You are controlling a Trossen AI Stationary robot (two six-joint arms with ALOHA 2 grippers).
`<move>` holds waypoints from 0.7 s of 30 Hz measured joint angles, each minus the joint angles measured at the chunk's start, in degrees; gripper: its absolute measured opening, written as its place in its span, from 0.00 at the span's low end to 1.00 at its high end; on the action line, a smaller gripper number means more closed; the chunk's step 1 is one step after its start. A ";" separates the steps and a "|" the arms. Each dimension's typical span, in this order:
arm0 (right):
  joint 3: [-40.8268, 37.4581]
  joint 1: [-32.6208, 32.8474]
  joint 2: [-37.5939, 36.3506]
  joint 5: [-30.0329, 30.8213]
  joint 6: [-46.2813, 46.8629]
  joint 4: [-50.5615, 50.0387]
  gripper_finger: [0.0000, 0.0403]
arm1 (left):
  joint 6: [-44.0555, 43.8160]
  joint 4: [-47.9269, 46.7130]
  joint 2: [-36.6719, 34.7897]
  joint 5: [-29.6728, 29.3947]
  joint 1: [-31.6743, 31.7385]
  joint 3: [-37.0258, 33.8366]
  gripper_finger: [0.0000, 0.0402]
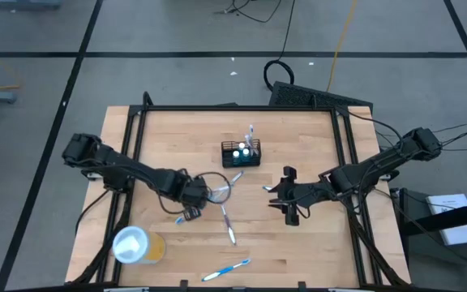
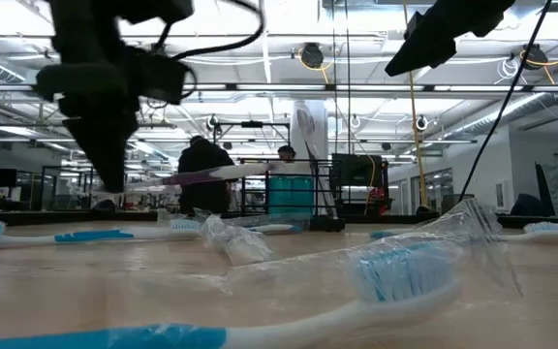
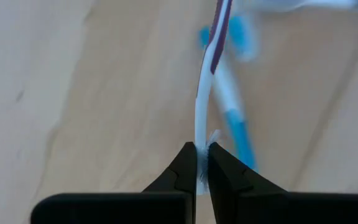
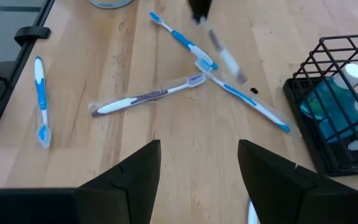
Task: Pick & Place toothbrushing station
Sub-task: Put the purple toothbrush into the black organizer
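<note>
- Toothbrushing station (image 1: 241,154), the little black wire holder, sits on the desk (image 1: 298,235) toward the far middle, with bottles and a toothbrush standing in it.
- Left tool (image 3: 202,163) is pinched tight on a white and purple toothbrush (image 3: 205,93), over the desk left of centre.
- Right tool (image 4: 197,165) hangs with fingers apart, holding nothing, right of the holder.
- Loose blue toothbrushes (image 4: 182,40) lie around, plus a yellow cup (image 1: 136,245) near the front left corner.
</note>
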 joint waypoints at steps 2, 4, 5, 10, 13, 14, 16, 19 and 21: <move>0.00 0.00 0.00 0.01 0.50 0.03 0.52 | 2.21 0.19 3.44 0.74 -0.78 3.71 0.04; 0.00 0.04 0.00 -0.01 1.16 -0.03 0.52 | 4.75 0.29 7.41 1.51 -1.31 7.65 0.04; 0.00 0.04 0.00 -0.01 1.47 -0.11 0.52 | 6.09 0.33 9.62 1.60 -1.55 9.67 0.04; 0.00 0.04 0.00 -0.01 2.79 -1.87 0.52 | 13.48 -1.33 19.86 2.56 -1.56 19.03 0.04; 0.00 0.04 0.00 -0.01 4.13 -3.71 0.52 | 17.34 -2.47 25.04 2.77 -1.07 23.79 0.04; 0.00 0.02 0.00 -0.01 4.88 -4.75 0.52 | 18.68 -2.85 26.44 2.56 -1.00 25.03 0.04; 0.00 0.02 0.00 0.01 6.19 -7.28 0.52 | 20.88 -3.78 28.41 1.72 -1.00 27.70 0.04; -1.08 0.02 0.00 0.02 7.83 -8.53 0.52 | 22.87 -5.20 30.24 -1.37 -1.11 30.71 0.04; -2.68 0.02 0.02 -0.10 8.60 -8.12 0.52 | 23.93 -6.20 30.50 -4.91 -1.15 31.76 0.04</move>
